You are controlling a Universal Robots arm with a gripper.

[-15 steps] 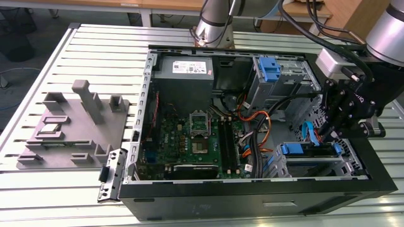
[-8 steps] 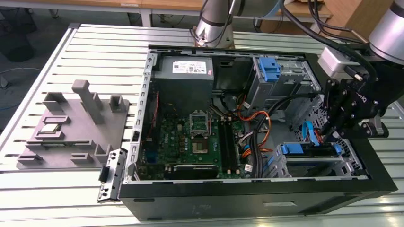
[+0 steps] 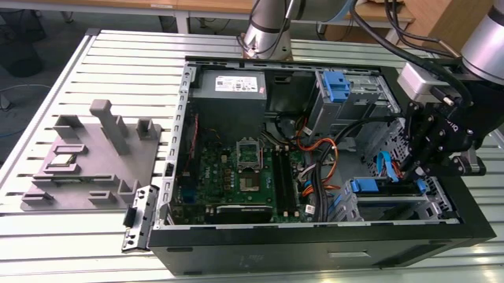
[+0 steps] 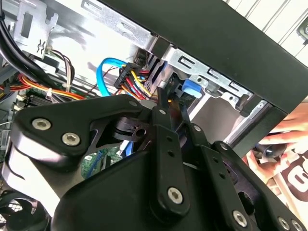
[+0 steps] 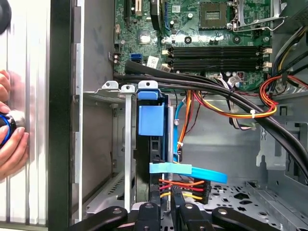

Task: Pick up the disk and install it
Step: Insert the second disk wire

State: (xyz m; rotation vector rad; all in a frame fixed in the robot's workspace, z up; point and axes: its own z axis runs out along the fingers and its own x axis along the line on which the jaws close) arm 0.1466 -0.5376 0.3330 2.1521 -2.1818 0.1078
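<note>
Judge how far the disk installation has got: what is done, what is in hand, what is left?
Done: the flat silver-metal disk with blue plastic rails is off the table and stands edge-on inside the metal drive bay of the open black computer case. In hand: the tool sits at the disk's end. Left: confirming full seating, which cannot be told here.
</note>
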